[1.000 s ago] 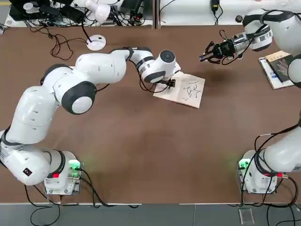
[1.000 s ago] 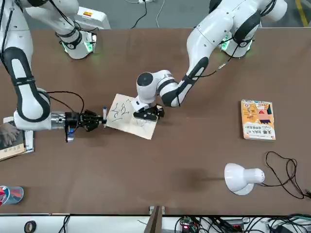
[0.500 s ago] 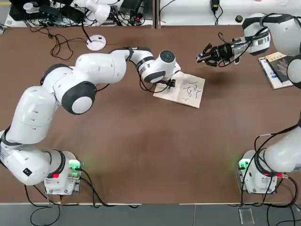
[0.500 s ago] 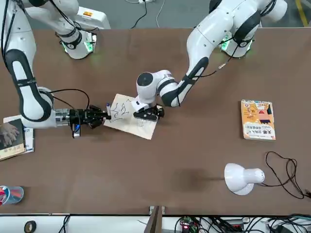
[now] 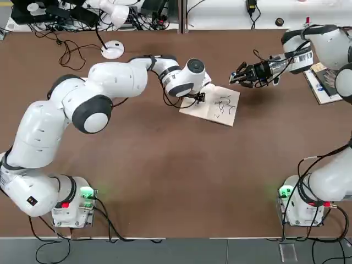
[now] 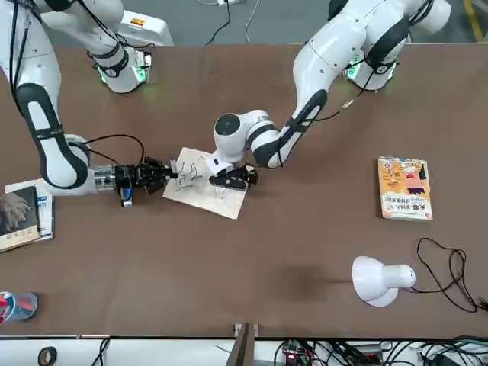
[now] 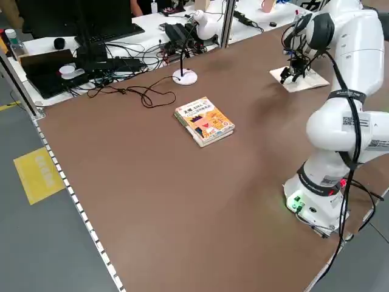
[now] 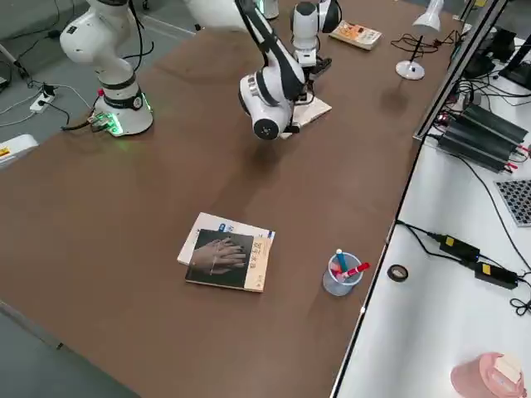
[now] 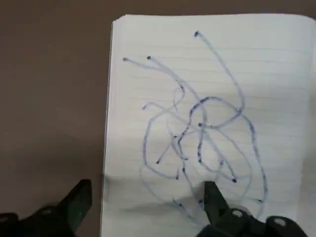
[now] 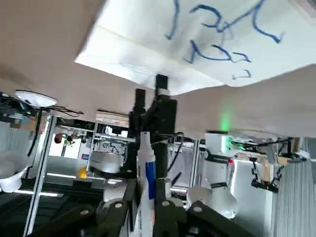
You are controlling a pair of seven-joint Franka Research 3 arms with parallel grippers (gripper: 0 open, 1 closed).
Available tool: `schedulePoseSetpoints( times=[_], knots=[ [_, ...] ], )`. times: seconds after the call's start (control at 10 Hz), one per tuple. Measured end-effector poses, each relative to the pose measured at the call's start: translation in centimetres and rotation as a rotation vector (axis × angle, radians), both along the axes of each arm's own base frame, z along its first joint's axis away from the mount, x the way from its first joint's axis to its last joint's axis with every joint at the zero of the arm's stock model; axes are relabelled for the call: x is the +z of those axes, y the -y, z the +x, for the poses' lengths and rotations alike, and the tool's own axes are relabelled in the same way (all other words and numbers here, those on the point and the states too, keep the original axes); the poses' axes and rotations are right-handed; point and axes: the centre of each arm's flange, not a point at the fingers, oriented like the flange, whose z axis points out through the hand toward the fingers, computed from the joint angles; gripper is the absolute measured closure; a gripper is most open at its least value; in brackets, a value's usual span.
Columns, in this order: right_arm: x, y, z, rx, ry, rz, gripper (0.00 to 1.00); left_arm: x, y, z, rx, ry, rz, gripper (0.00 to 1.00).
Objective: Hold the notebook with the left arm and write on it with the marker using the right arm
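Note:
The notebook (image 5: 219, 105) lies open mid-table, its white page covered in blue scribbles (image 9: 197, 123). My left gripper (image 5: 198, 98) rests on the notebook's left part. It is open, with one fingertip (image 9: 213, 195) on the page and the other off the page edge over the table. My right gripper (image 5: 241, 76) hovers just beyond the notebook's far right corner, shut on the marker (image 10: 146, 180). The marker has a white and blue body and points toward the page. The front view shows the same right gripper (image 6: 162, 172) beside the notebook (image 6: 200, 187).
A dark-cover book (image 5: 325, 80) lies at the table's right edge near the right arm. An orange-yellow book (image 6: 405, 187) and a white lamp (image 6: 378, 279) sit on the left arm's side. A clear cup of pens (image 8: 341, 274) stands past the dark book.
My right gripper has carried the marker down and closer, from out beside the notebook to its far right corner. The left arm and notebook have stayed still.

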Motion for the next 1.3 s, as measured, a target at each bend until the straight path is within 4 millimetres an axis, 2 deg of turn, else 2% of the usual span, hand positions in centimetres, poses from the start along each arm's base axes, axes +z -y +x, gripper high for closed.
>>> schedulePoseSetpoints(
  times=[0.4, 0.9, 1.3],
  knots=[
    [-1.6, -0.3, -1.9, 0.019, 0.002, 0.008, 0.83, 0.0, -0.1, 0.1, -0.001, 0.002, 0.002, 0.00],
    [-4.7, -1.5, -6.2, 0.018, 0.012, 0.029, 0.83, 0.0, -0.1, 0.2, -0.001, 0.002, 0.002, 0.00],
    [-5.8, -1.7, -6.9, 0.023, 0.058, -0.004, 0.83, 0.0, -0.1, 0.2, -0.001, 0.002, 0.002, 0.00]
  ],
)
